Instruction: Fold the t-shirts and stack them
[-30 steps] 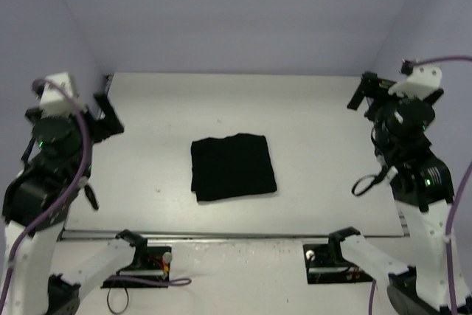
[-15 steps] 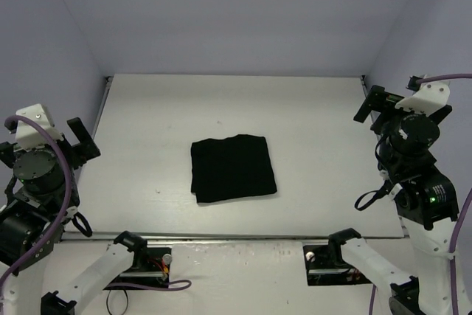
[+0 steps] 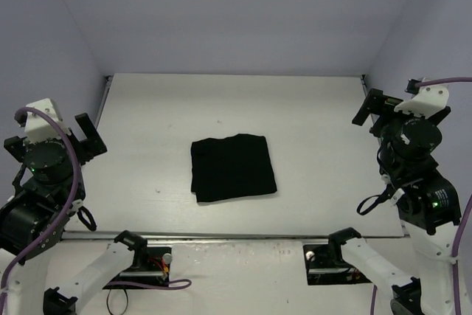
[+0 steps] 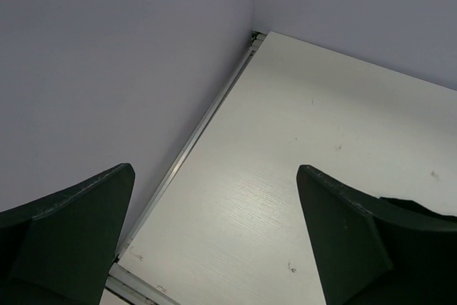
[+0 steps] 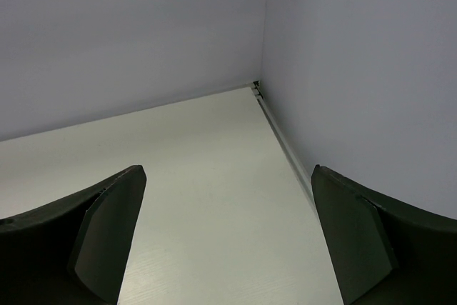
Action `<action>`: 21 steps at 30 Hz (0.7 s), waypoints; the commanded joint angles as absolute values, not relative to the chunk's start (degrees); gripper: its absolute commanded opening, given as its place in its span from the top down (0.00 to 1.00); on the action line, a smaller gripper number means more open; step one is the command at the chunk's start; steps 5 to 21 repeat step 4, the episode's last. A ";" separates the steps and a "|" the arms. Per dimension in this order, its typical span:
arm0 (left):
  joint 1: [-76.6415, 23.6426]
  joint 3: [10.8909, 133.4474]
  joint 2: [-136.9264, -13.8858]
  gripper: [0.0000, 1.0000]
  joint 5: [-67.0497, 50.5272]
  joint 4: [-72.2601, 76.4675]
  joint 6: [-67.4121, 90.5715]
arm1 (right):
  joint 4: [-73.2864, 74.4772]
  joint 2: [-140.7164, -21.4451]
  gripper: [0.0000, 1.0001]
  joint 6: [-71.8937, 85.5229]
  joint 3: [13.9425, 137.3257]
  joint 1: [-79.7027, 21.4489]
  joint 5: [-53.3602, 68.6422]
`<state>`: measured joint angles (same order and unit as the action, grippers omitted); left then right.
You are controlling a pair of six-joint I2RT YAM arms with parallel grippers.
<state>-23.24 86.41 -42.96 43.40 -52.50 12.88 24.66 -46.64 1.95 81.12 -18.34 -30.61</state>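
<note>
The t-shirt [image 3: 233, 167] lies flat at the middle of the table [image 3: 317, 123], folded into a neat black block that is a little wider than it is deep. Its long axis runs left to right across the table. It is slightly skewed, so the right end sits a touch farther from the arm bases than the left. The near left corner looks a bit rumpled and the other edges are fairly straight. No collar or sleeve shows, so I cannot tell which end is the neck.

The left gripper [image 3: 87, 138] hangs above the table's left edge, well apart from the shirt. In its wrist view, the left gripper [image 4: 218, 248] has its two dark fingers [image 4: 71, 233] spread wide. Between them are only bare table [image 4: 285, 141] and the seam where it meets the wall [image 4: 107, 69]. They grip only air.

The right gripper [image 3: 371, 108] is up over the table's right edge, also well clear of the shirt. From its own camera, the right gripper [image 5: 225, 233] has its fingers [image 5: 107, 233] just as wide. They frame the table's [image 5: 200, 162] far right corner and touch neither cloth nor table.
</note>
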 commanded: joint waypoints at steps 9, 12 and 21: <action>-23.33 87.22 -42.96 0.03 42.89 -51.03 12.73 | 21.09 -47.22 0.00 1.09 82.97 -18.93 -31.47; -23.33 87.22 -42.96 0.03 42.89 -51.03 12.73 | 21.09 -47.22 0.00 1.09 82.97 -18.93 -31.47; -23.33 87.22 -42.96 0.03 42.89 -51.03 12.73 | 21.09 -47.22 0.00 1.09 82.97 -18.93 -31.47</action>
